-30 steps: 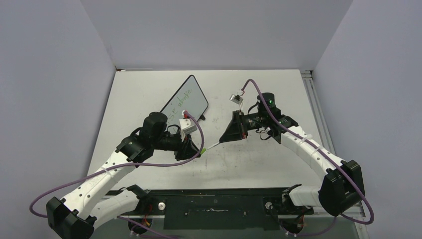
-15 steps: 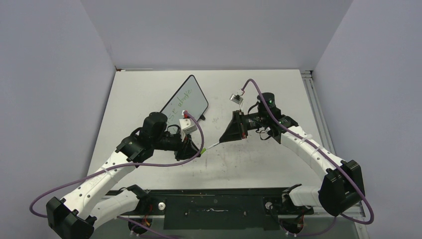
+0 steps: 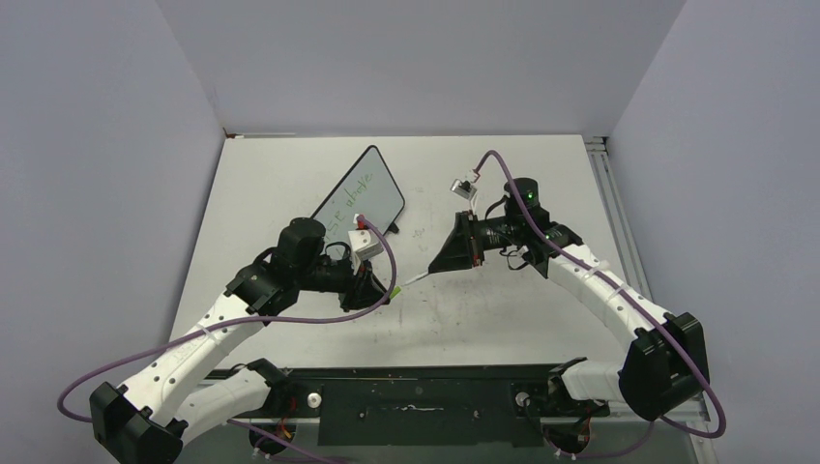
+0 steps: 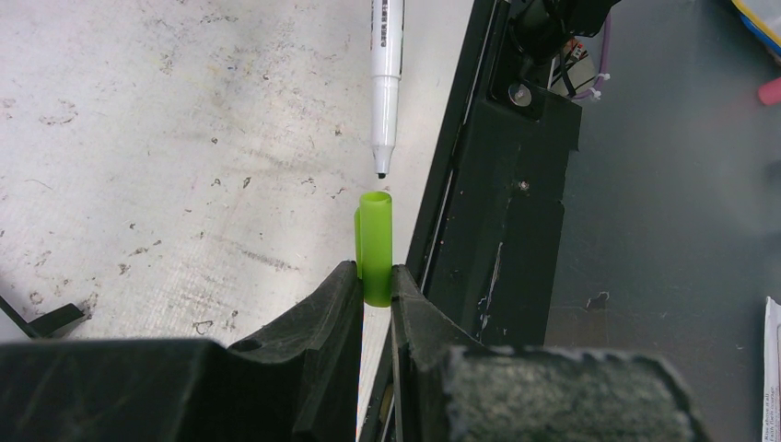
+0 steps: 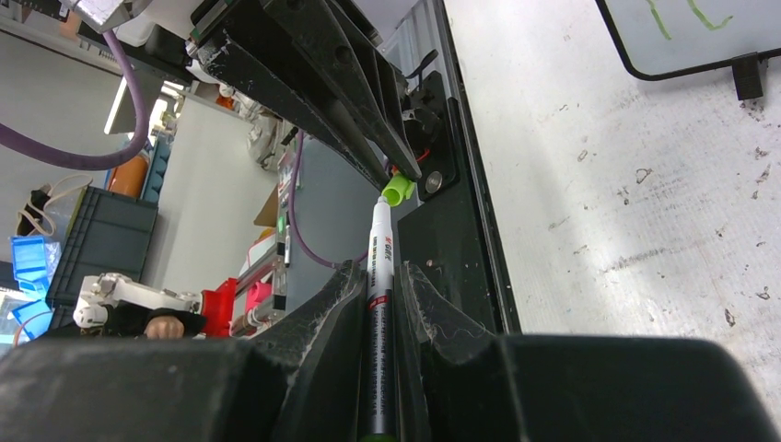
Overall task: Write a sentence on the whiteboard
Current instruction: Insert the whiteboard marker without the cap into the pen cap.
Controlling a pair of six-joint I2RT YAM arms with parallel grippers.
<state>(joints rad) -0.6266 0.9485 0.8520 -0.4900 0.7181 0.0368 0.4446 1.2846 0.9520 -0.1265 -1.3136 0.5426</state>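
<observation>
Left gripper (image 4: 376, 276): narrow – you see its black fingers (image 4: 322, 304) pinching a short lime-green plastic marker cap (image 4: 375, 244) by its closed end, with the open end facing away from the wrist.
Right gripper (image 5: 379, 276): narrow – its jaws are clamped on the barrel of a white whiteboard marker with printed lettering (image 5: 379, 304), and the writing tip juts out past the fingertips.
Marker and cap: in the left wrist view you find the dark tip of the marker in line with the cap's open mouth, just beside it but apart. The tip is not inside the cap.
Grippers, top view: the left gripper (image 3: 379, 292) and the right gripper (image 3: 437, 265) face each other above the middle of the large scuffed white tabletop (image 3: 503, 309), with the marker (image 3: 414, 281) and cap (image 3: 394, 295) between them.
Whiteboard: the small rectangular white board with a thin black frame (image 3: 366, 198) sits on the far left part of the tabletop, set diagonally, beyond the left wrist. No gripper touches it.
Sentence: you see one line of thin green handwritten lettering (image 3: 350, 191) on the board, too small to read. In the right wrist view only a few green strokes (image 5: 658, 20) and one black foot (image 5: 748, 78) show.
Near edge: a black base plate (image 3: 416, 398) carries both arm bases.
</observation>
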